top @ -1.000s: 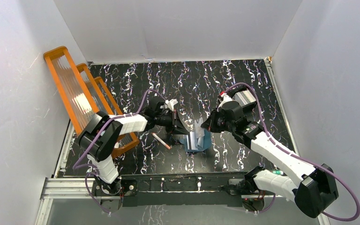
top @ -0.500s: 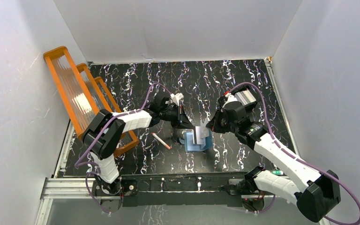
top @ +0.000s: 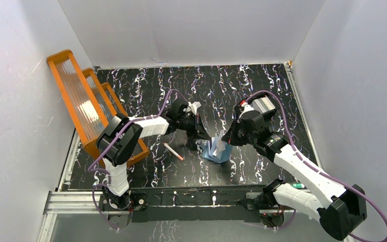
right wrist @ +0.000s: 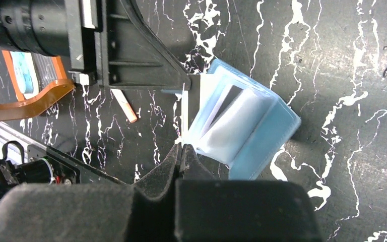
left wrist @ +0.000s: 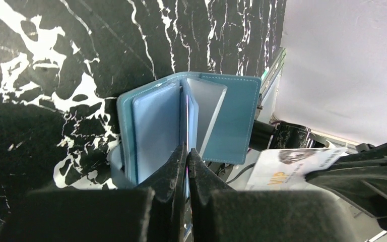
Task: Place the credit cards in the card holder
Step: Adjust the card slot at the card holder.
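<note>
Left pincer (left wrist: 187, 150) — clamped on card holder (left wrist: 233, 117)

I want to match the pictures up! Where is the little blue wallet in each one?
Top external: the small teal-blue book-style card holder is open mid-table, between the arms.
Left wrist: the holder fills the centre, one clear pocket in the left jaws; a white plastic card lower right.
Right wrist: the holder sits right of centre, beyond that card in the right jaws.
Shared landmark: the black white-veined tabletop beneath it.
</note>
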Available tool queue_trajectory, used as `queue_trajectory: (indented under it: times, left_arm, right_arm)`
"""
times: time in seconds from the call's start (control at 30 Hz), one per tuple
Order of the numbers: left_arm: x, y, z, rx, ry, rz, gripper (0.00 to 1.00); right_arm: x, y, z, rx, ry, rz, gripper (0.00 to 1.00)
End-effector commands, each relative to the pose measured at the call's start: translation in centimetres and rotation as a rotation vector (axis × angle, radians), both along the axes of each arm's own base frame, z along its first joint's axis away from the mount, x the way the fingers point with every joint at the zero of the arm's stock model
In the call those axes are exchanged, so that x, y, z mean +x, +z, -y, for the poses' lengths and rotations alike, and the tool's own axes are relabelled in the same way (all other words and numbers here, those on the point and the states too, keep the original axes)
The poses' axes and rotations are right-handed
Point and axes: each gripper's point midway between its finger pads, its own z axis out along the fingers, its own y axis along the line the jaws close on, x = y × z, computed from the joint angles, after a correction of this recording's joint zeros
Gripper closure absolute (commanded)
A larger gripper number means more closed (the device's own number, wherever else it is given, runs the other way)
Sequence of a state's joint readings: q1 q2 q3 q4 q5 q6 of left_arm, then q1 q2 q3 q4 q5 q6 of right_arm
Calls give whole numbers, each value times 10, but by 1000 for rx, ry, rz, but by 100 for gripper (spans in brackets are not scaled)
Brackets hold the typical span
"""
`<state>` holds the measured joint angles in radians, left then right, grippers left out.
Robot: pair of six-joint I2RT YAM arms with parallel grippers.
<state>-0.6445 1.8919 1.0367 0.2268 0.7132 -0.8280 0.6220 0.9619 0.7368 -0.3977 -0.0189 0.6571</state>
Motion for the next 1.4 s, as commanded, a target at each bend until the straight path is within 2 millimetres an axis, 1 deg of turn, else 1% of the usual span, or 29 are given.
queue_trajectory:
  times: [0.0, 0.1, 0.17, 0.2, 0.3, 0.4, 0.5, 0.63, 0.7, 0.8, 0.83, 0.9, 0.97, 1.03, 1.13, 1.23, 1.3, 1.37]
  left_arm:
    - [6, 18, 7, -16, -24, 54, 100]
    - [3, 23, 10, -39, -38, 43, 100]
    - [1, 30, 12, -59, -41, 43, 100]
    - [0, 33, 12, -63, -42, 46, 100]
    - [-4, 39, 12, -73, -50, 44, 100]
    - [-10, 42, 14, -93, -63, 28, 100]
    - [-16, 44, 17, -103, -78, 22, 100]
    - [-19, 44, 20, -105, -88, 26, 100]
    - [-20, 44, 22, -107, -93, 27, 100]
    - [-21, 45, 25, -112, -100, 26, 100]
    - [-21, 45, 25, -115, -99, 24, 100]
    - [-21, 47, 26, -126, -99, 22, 100]
    - [-20, 49, 27, -136, -99, 24, 100]
    - [-21, 51, 26, -135, -100, 29, 100]
    - [-22, 50, 23, -119, -100, 41, 100]
    - [-25, 40, 18, -82, -98, 37, 100]
    - [-27, 33, 15, -68, -97, 29, 100]
    - [-27, 33, 14, -66, -91, 37, 100]
  right_arm:
    - [2, -4, 6, -33, -6, 4, 100]
    - [4, 0, 3, -31, 3, 13, 100]
    - [8, 4, 8, -51, -22, 26, 100]
    - [12, 5, 14, -80, -49, 33, 100]
    - [21, 7, 45, -228, -156, 50, 100]
    - [25, 12, 66, -319, -233, 57, 100]
    - [22, 6, 88, -411, -313, 27, 100]
    - [19, -4, 114, -536, -395, -7, 100]
    - [18, -13, 118, -568, -402, -35, 100]
    - [13, -31, 116, -576, -386, -85, 100]
    - [12, -38, 114, -569, -378, -99, 100]
    - [11, -49, 101, -511, -332, -113, 100]
    - [15, -54, 74, -389, -259, -106, 100]
    - [14, -59, 47, -269, -176, -114, 100]
    - [12, -60, 15, -129, -77, -116, 100]
    - [14, -58, -9, -19, -5, -103, 100]
    - [15, -61, -19, 30, 16, -110, 100]
    - [14, -62, -30, 69, 53, -124, 100]
